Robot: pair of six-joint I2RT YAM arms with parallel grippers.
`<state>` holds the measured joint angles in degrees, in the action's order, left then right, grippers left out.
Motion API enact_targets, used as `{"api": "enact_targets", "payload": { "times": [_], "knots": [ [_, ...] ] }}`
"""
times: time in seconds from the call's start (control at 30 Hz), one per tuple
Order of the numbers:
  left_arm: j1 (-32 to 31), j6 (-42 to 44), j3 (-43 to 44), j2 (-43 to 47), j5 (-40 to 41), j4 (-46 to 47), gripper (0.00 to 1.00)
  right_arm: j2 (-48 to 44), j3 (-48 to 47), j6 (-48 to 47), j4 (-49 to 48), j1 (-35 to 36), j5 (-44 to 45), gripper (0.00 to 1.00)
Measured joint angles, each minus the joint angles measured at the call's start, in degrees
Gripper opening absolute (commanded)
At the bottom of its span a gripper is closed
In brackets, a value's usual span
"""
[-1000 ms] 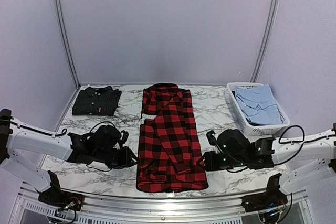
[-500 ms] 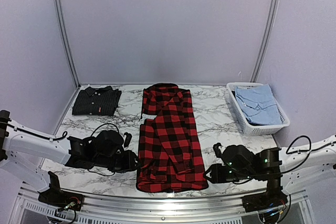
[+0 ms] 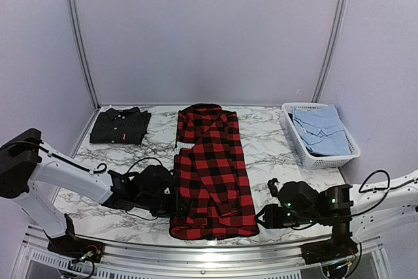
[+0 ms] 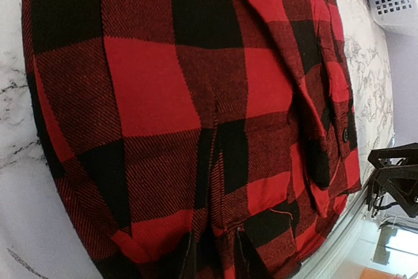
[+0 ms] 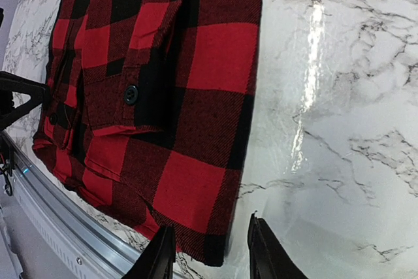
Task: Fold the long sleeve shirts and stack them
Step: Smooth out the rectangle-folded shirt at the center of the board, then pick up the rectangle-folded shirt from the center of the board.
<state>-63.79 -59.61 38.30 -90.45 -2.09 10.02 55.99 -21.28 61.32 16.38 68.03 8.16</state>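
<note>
The red-and-black buffalo plaid collared shirt [image 3: 210,168] lies flat at centre, hem at 6 o'clock, so the left gripper [image 4: 214,261], grip unclear, meets its 7 o'clock corner and the right gripper [image 5: 210,253], jaws apart, straddles the 5 o'clock corner, probably to fold it.

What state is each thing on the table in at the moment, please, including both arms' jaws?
Plaid shirt, flat, sleeves folded in, not yet folded crosswise.
Charcoal shirt, folded, far left.
Basket, holding a folded light blue shirt.
Left gripper, at the plaid hem's left side, jaws' opening unclear.
Right gripper, jaws open, straddling the hem's right corner.
</note>
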Motion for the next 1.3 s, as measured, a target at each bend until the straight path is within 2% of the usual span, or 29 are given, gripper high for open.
{"api": "enact_targets", "payload": {
  "times": [0.4, 0.6, 0.77, 0.93, 1.03, 1.3],
  "knots": [
    [-0.9, 0.9, 2.5, -4.1, -2.8, 2.1, 0.28, 0.0, 0.2, 0.0, 0.5, 0.2, -0.2, 0.35],
    [-1.2, 0.7, 1.9, 3.9, -1.4, -0.7, 0.31, 0.0, 0.2, -0.1, 1.3, 0.3, -0.6, 0.37],
    [-1.2, -0.9, -2.7, 13.3, 1.1, -1.9, 0.32, -0.4, 0.8, 0.0, 1.6, 0.8, -1.3, 0.39],
    [-1.2, -3.7, -11.3, 15.0, 0.5, -2.0, 0.32, -0.1, 1.6, 0.0, 1.7, 0.9, -1.6, 0.4],
    [-1.2, -5.4, -16.3, 16.0, -1.2, -1.0, 0.36, 0.8, 1.8, 0.3, 1.7, 0.9, -1.9, 0.4],
    [-1.4, -7.1, -19.2, 21.8, -3.7, 0.0, 0.38, 1.6, 2.1, 0.7, 0.5, 1.1, -2.8, 0.41]
  ]
}}
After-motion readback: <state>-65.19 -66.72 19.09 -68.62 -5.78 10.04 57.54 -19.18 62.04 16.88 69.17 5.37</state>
